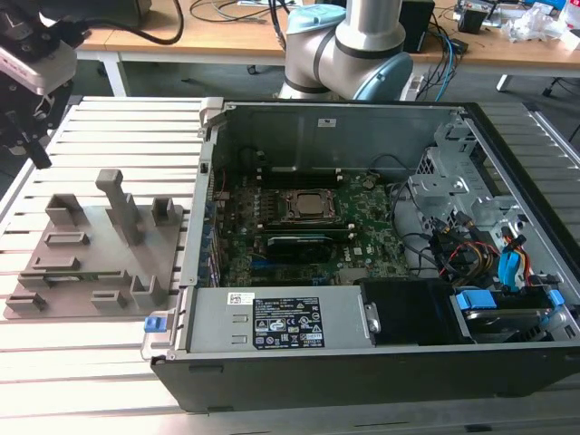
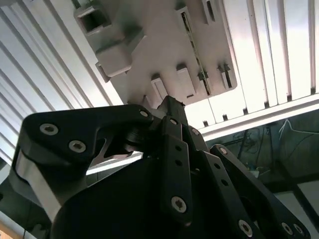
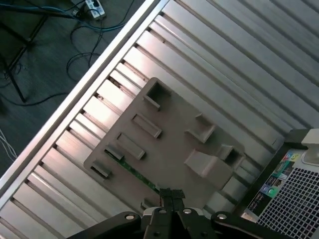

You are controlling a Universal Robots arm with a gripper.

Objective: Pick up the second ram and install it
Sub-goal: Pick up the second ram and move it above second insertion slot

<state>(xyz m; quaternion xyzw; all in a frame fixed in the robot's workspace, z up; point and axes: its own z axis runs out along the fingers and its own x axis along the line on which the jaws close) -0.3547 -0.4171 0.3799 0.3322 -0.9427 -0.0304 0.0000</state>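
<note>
Pincer (image 3: 169,195): we see its fingertips pressed together, gripping nothing, poised above the grey holder (image 3: 174,149) and apart from it.
Second ram (image 3: 137,175): we find it standing on edge in a slot of the holder, just beyond the pincer tips in the first wrist view, untouched.
Holder: it lies flat on the slatted worktop (image 1: 118,127), at the exterior view's left of the computer case (image 1: 308,118).
Computer case: it lies open on its side, with the green motherboard (image 1: 362,236) exposed.
</note>
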